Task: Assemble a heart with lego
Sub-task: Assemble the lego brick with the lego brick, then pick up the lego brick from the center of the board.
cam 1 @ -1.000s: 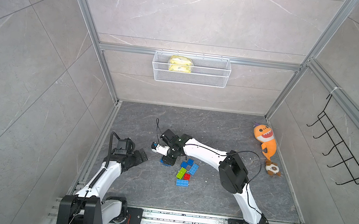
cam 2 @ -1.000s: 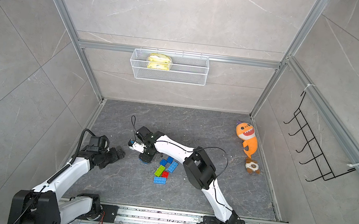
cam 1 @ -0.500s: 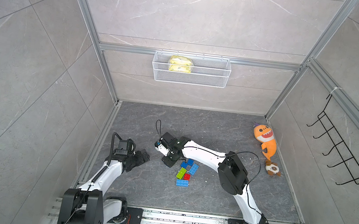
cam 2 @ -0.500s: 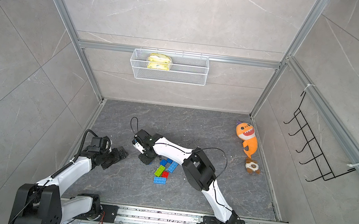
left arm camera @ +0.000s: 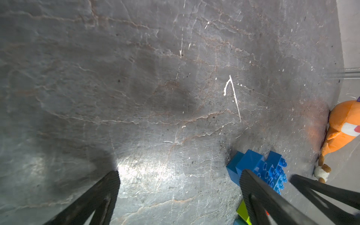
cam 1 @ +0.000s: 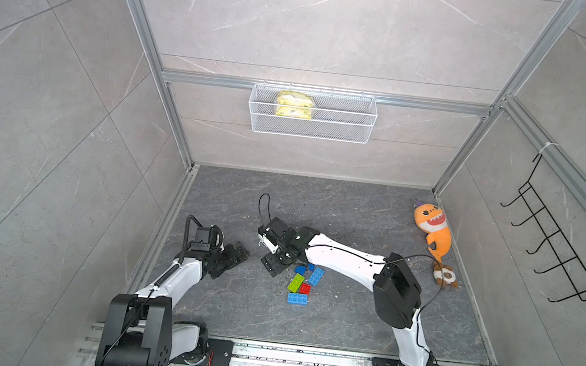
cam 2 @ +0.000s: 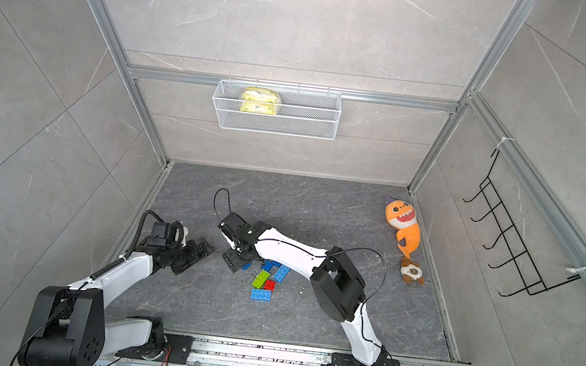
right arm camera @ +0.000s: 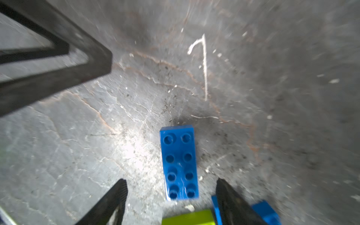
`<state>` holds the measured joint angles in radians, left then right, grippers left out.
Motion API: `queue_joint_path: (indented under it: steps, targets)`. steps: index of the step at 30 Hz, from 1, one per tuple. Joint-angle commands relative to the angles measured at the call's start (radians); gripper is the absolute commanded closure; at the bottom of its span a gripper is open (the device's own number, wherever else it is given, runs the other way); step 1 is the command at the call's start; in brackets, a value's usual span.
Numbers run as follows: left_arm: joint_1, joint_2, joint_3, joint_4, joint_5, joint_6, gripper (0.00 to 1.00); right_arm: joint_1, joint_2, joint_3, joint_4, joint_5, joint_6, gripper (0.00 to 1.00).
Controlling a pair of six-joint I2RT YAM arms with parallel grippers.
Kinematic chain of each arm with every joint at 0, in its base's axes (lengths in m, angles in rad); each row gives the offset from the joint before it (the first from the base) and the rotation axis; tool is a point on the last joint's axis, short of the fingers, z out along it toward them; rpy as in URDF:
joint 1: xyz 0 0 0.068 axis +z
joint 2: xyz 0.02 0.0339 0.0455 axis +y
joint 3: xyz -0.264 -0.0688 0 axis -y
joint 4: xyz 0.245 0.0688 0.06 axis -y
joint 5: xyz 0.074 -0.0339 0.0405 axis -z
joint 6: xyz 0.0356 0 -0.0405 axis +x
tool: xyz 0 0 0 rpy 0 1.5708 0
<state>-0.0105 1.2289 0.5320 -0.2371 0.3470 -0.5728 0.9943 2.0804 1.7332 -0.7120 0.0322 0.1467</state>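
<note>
To my eye the blue brick (right arm camera: 179, 163) has been set down, so the right arm (cam 1: 342, 261) should lift straight off without nudging it. It reaches low across the tabletop (cam 1: 343, 321), jaws apart and empty. The lego (cam 1: 296, 282) lies mid-frame in both top views. The left arm (cam 1: 179, 276) hovers, jaws wide, empty.

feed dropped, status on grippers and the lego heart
Left gripper open, empty. Right gripper open, blue brick on the table below. Lego clustered, shape unfinished. Plush shark well clear.
</note>
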Motion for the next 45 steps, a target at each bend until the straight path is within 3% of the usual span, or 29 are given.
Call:
queue_joint_path:
  steps: [1, 13, 21, 34, 45]
  targets:
    - [0.003, -0.012, -0.005, 0.031, 0.051, 0.000, 0.00, -0.010, -0.097, -0.038, 0.002, 0.042, 0.028, 0.26]
    - [-0.033, -0.003, -0.023, 0.135, 0.167, 0.027, 0.00, -0.200, -0.314, -0.400, 0.062, -0.055, 0.247, 0.37]
    - [-0.078, 0.018, -0.018, 0.158, 0.164, 0.019, 0.00, -0.220, -0.338, -0.552, 0.124, -0.068, 0.341, 0.39]
    - [-0.083, 0.029, -0.013, 0.163, 0.156, 0.006, 0.00, -0.219, -0.301, -0.608, 0.208, -0.144, 0.413, 0.42]
    - [-0.085, 0.026, -0.015, 0.163, 0.152, 0.008, 0.00, -0.212, -0.227, -0.532, 0.136, -0.061, 0.371, 0.47]
